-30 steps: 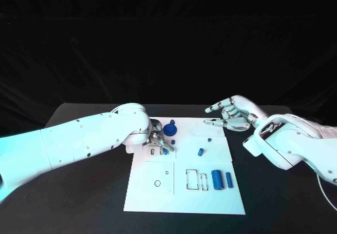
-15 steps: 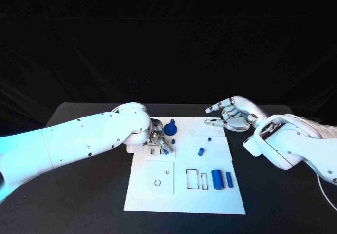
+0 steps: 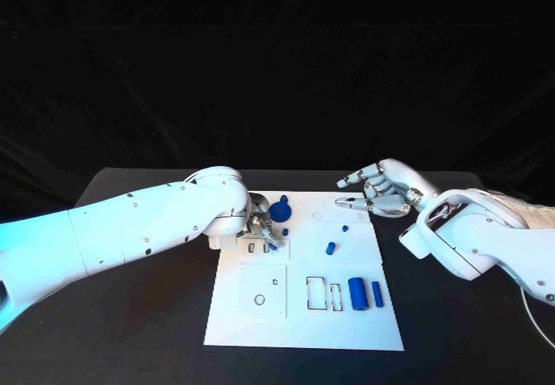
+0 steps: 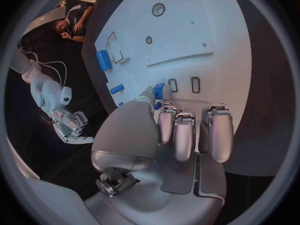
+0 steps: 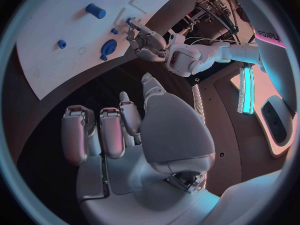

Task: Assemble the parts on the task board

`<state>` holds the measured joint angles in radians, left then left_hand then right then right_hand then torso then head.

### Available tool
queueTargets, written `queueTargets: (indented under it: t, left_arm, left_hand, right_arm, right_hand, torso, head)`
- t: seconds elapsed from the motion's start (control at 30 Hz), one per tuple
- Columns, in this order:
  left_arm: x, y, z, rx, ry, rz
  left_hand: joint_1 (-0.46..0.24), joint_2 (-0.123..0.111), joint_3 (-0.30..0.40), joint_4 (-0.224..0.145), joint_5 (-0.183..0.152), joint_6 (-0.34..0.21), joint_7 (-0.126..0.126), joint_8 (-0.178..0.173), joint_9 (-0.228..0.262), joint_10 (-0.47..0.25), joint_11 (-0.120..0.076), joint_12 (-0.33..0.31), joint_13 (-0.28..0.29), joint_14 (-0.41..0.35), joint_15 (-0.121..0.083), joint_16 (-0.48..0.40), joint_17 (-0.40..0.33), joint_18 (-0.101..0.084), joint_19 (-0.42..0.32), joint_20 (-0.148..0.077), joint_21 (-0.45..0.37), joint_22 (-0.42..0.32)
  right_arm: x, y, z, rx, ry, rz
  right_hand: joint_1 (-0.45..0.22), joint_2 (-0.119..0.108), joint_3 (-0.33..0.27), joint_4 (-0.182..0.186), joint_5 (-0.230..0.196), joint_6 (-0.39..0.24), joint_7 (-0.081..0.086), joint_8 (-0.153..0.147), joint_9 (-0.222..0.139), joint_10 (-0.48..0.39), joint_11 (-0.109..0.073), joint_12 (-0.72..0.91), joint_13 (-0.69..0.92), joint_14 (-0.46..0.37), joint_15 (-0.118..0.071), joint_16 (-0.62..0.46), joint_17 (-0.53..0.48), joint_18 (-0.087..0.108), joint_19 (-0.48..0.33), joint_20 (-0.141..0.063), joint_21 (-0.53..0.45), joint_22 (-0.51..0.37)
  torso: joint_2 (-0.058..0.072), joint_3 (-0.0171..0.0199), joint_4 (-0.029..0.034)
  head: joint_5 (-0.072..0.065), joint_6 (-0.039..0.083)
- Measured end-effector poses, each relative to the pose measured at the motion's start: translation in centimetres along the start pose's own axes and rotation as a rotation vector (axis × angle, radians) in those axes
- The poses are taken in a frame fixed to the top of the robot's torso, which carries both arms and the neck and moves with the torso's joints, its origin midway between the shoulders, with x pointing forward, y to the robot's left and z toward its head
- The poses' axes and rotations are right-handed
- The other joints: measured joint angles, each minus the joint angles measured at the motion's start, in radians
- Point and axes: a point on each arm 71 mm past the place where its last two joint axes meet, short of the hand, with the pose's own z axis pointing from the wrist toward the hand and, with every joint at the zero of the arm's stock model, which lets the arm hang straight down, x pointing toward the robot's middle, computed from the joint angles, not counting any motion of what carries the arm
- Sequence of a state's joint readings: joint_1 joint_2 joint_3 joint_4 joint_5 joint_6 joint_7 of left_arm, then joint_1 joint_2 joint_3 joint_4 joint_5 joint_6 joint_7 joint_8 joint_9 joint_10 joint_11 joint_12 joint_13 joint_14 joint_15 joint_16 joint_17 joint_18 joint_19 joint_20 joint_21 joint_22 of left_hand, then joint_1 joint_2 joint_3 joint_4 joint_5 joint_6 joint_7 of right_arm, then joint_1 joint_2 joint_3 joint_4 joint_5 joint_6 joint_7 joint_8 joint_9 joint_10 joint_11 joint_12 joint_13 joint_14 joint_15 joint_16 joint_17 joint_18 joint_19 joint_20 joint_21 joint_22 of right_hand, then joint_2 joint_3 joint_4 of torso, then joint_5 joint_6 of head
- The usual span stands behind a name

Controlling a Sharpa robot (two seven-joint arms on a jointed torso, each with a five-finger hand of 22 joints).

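Observation:
The white task board (image 3: 347,329) lies in the middle of the table. My left hand (image 3: 261,231) hovers over its far left corner and pinches a small blue part (image 4: 159,90) between thumb and a finger, just above two narrow slots (image 4: 195,84). On the board sit a round blue part (image 3: 279,212), a short blue peg (image 3: 331,249), a thick blue cylinder (image 3: 358,295) and a slim blue bar (image 3: 377,295). My right hand (image 3: 377,192) hangs over the board's far right corner, fingers apart, holding nothing.
Black table (image 3: 127,337) surrounds the board on all sides. Outlined recesses (image 3: 322,295) and a square plate with a hole (image 3: 261,292) mark the board's near half. The right wrist view shows my left hand (image 5: 147,42) beside the round blue part (image 5: 108,48).

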<state>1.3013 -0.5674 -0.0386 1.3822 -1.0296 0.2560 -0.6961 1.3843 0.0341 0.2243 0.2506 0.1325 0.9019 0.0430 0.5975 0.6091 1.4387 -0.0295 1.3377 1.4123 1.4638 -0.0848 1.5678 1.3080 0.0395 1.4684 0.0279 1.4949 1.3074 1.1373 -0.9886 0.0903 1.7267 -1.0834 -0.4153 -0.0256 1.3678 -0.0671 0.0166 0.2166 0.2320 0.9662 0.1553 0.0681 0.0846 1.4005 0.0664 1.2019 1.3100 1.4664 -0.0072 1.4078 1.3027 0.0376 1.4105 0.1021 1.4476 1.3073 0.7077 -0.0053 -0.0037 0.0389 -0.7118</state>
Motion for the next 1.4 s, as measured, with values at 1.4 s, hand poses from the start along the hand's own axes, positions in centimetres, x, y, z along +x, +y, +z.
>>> queueTargets:
  t: [1.4]
  left_arm:
    - [2.1,2.4,-0.8,-0.006,-0.142,-0.09]
  left_hand:
    - [-0.184,-0.178,0.409,-0.017,0.017,-0.001,0.005,0.036,0.087,0.007,-0.003,0.01,-0.105,0.0,-0.001,0.0,0.0,0.0,0.0,0.0,0.01,0.0]
  right_arm:
    - [0.7,-0.5,-0.1,0.016,0.025,0.004]
  right_hand:
    - [0.006,0.006,-0.003,0.003,0.02,0.0,0.0,0.0,0.001,0.0,0.0,0.0,0.0,0.0,0.0,0.0,0.0,0.0,0.0,0.0,-0.004,0.0]
  torso:
    - [-0.002,0.0058,0.0075]
  head:
    - [0.011,-0.008]
